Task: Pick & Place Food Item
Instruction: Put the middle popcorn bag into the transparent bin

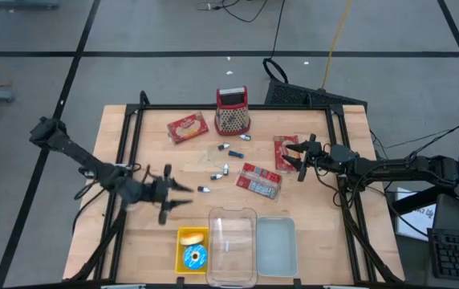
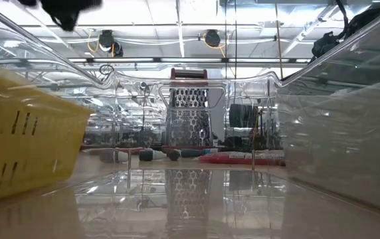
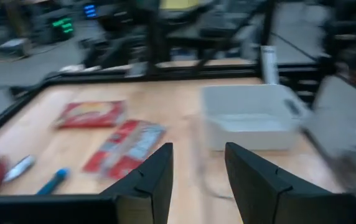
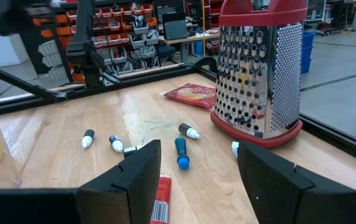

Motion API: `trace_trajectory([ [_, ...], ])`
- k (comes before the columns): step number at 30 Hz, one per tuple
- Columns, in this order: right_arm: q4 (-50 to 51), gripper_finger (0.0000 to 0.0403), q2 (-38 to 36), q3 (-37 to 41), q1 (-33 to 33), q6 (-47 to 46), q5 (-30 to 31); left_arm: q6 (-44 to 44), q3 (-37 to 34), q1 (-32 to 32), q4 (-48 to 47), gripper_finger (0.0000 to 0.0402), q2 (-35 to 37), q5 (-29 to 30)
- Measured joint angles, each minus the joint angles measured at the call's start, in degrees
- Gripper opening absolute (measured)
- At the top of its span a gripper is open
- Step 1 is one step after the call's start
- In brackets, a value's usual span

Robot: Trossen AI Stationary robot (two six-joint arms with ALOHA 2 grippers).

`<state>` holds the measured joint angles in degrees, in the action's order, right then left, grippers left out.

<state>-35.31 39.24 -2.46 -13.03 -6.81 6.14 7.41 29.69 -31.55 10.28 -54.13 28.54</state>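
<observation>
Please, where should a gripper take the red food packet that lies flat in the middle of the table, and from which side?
Probably from straight above. The red food packet lies flat and slanted on the table, so its faces give nothing to pinch. Close the fingers across its narrow width, near the middle, turned to match the slant. Small markers lie apart, toward the table's middle.

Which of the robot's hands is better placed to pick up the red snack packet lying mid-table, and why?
Probably the right hand: it hangs open just beside the red snack packet. The left hand is empty and sits farther off, near the yellow bin.
</observation>
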Motion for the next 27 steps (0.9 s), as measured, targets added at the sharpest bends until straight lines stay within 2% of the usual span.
trace_trajectory([
  [6, 0.1, 0.0201, 0.0, 0.0, 0.0, 0.0, -0.2, 3.8, -7.3, 9.4, 1.2, 0.0145, 6.5, -4.1],
  [10, 0.2, 0.0201, 0.0, 0.0, 0.0, 0.0, -0.2, 4.2, -11.8, 13.1, 4.7, 0.0145, 10.5, -2.9],
  [17, 0.4, 0.0201, 0.0, 0.0, 0.0, 0.2, -0.1, 3.0, -15.3, 17.4, 6.5, 0.0145, 15.9, -2.3],
  [20, 0.4, 0.0201, 0.0, 0.0, 0.0, 0.2, 0.0, 2.7, -15.9, 19.0, 6.3, 0.0145, 16.8, -0.3],
  [25, 0.4, 0.0201, 0.0, 0.0, 0.0, 0.2, 0.0, 0.0, -16.0, 21.4, 6.6, 0.0145, 16.7, 10.8],
  [27, 0.4, 0.0201, 0.0, 0.0, 0.0, 0.2, 0.0, 0.0, -16.0, 21.9, 6.4, 0.0145, 16.7, 13.2],
])
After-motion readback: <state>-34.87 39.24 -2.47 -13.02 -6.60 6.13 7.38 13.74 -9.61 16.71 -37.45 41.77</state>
